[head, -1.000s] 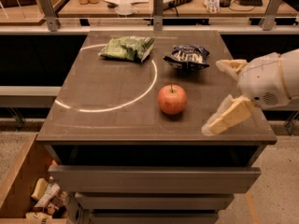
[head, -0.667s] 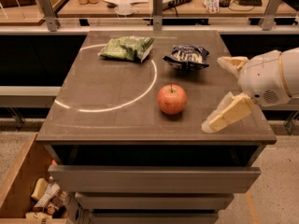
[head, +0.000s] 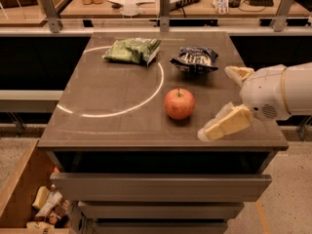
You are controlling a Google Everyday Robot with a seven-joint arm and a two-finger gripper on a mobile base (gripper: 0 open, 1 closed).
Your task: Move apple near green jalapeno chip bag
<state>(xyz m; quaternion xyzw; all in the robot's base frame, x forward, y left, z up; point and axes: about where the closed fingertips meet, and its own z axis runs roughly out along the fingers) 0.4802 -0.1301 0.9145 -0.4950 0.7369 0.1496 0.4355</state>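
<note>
Edged a little lower and closer with the gripper (head: 215, 103), fingers spread wide open and holding nothing, just right of the apple (head: 179, 103). Not touched yet: resting as before at the table (head: 97, 96) front, well apart from the green bag (head: 130, 50) at back left. Means only approach done; grasp and carry still to do.
</note>
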